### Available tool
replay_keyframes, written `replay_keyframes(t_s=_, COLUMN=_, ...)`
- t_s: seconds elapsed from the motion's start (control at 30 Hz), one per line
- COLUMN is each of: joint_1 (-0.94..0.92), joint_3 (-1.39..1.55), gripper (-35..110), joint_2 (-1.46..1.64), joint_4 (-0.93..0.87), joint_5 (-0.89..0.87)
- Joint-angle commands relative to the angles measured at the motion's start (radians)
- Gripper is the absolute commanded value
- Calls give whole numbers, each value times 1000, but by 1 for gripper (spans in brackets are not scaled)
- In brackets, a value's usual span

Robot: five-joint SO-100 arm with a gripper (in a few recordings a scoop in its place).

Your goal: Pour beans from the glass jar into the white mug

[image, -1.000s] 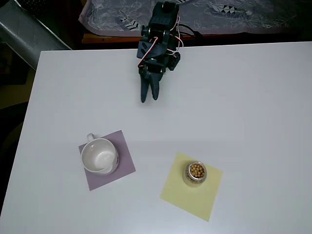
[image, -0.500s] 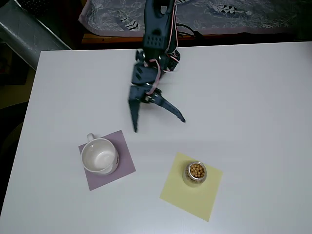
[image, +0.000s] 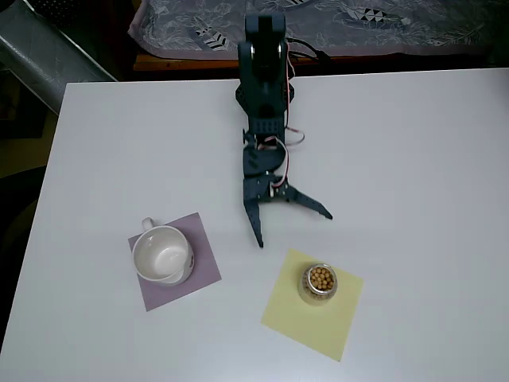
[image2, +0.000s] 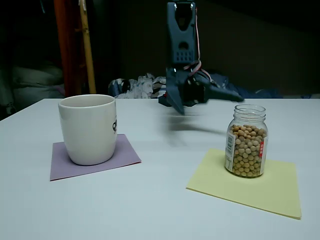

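Overhead view: gripper [image: 293, 229] spread wide, two dark fingers splayed in a V, one tip pointing down toward the gap between the two paper squares, the other out to the right. Nothing held, nothing touched; hangs over bare white table [image: 413, 159], near the upper edge of the yellow paper square [image: 294, 318] but apart from it. Glass jar [image: 318, 284] upright on that yellow square, mouth open, beans [image: 320, 277] visible inside through the neck. White mug [image: 162, 255] upright on the purple paper square [image: 203, 274], handle toward the upper left, inside empty and white. Mug and jar well apart, mug to the left, jar to the right.

Fixed view: gripper [image2: 205, 100] above the tabletop behind the jar and mug, jaws parted wide, one finger stretched to the right, empty. Glass jar [image2: 246, 141] standing on the yellow paper square [image2: 270, 187], at right, lid off, filled with beans [image2: 247, 152] nearly to the shoulder, orange-and-white label at its sides. White mug [image2: 89, 129] on the purple paper square [image2: 62, 165], at left, dark mark on its right side; inside hidden from this angle.
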State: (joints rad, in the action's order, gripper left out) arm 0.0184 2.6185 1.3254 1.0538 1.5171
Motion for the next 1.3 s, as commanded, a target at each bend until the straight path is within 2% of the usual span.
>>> replay_keyframes(t_s=0.0, joint_1=23, joint_3=-161, gripper=70, joint_2=-126, joint_4=41, joint_5=41)
replay_keyframes(t_s=0.3, joint_1=55, joint_3=-554, gripper=66, joint_2=-443, joint_4=40, joint_5=72)
replay_keyframes(t_s=0.8, joint_1=132, joint_3=-778, gripper=66, joint_2=-603, joint_4=-9, joint_5=69)
replay_keyframes(t_s=1.03, joint_1=147, joint_3=-808, gripper=50, joint_2=-607, joint_4=-31, joint_5=55)
replay_keyframes(t_s=1.27, joint_1=161, joint_3=-799, gripper=27, joint_2=-601, joint_4=-32, joint_5=44)
